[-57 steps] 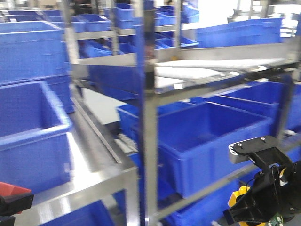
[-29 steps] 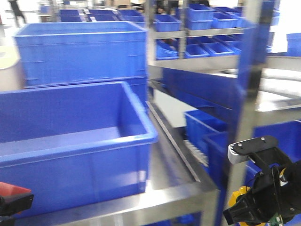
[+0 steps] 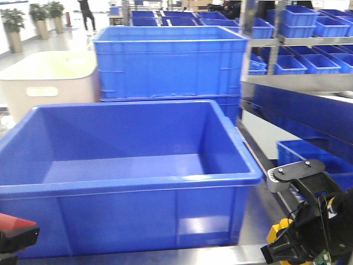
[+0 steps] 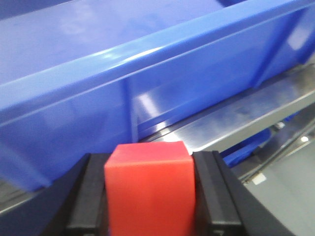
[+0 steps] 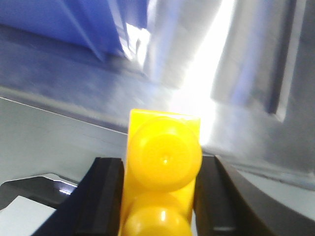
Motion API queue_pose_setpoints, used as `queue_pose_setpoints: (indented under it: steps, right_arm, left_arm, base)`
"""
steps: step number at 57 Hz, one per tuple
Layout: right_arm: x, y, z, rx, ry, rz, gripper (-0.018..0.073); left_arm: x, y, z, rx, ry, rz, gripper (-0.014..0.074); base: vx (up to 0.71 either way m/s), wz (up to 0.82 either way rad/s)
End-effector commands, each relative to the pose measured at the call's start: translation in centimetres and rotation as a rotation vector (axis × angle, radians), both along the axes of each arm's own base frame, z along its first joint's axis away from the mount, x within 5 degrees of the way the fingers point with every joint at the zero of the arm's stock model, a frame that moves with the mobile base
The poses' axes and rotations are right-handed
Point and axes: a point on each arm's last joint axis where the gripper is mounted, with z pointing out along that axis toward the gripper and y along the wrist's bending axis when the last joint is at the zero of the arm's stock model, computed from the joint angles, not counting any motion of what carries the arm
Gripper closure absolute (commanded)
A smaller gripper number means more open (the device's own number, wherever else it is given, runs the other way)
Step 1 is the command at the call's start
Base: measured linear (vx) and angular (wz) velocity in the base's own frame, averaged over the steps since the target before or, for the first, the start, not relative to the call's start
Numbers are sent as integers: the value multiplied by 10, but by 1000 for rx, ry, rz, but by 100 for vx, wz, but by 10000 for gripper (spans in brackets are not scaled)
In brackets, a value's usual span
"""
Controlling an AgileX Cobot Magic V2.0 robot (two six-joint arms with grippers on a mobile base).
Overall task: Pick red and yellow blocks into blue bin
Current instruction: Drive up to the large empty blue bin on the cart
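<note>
Holding now: the left gripper [image 4: 147,196] is clamped on the red cube [image 4: 147,187], and the right gripper [image 5: 162,196] is closed on the yellow brick [image 5: 165,152].
Where they are: both sit low in the front view, cube in the lower left corner and brick at lower right, outside the blue bin [image 3: 138,186] and below its rim.
Bin: it fills the middle of the front view on the steel desk [image 4: 231,115], open-topped, with nothing in it that I can see.
Risk, rim: pushing straight forward would likely knock a block or a finger against the front wall; each arm looks to need height first.
Risk, slip: the brick is glossy with domed studs and is pinched on its narrow sides, so I'd guess it could twist or slide out. The right wrist view is glary, so I can't tell how deep it sits.
Risk, bounce: the bin floor is hard, shiny plastic, and a high drop might skip about.
Risk, wrong target: a ribbed blue crate [image 3: 171,63] stands behind, and a beige tub [image 3: 49,77] is at upper left.
Textures: the cube is matte and flat-faced with crisp edges; the bin walls are smooth and tapered under a thick rolled rim.
</note>
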Motion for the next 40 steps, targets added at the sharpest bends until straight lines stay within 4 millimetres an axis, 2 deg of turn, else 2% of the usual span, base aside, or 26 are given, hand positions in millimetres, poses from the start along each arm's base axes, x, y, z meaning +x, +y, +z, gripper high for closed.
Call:
queue_pose_setpoints:
  steps: [1, 19, 40]
  right_arm:
    - [0, -1, 18, 15, -95, 8, 315]
    - [0, -1, 18, 15, -95, 8, 315]
    - [0, -1, 18, 15, -95, 8, 315]
  left_arm:
    - [0, 0, 16, -46, -93, 16, 261]
    - [0, 0, 16, -46, -93, 16, 261]
    - [0, 0, 16, -46, -93, 16, 261]
  base:
    - [4, 26]
    - [2, 19]
    - [0, 2]
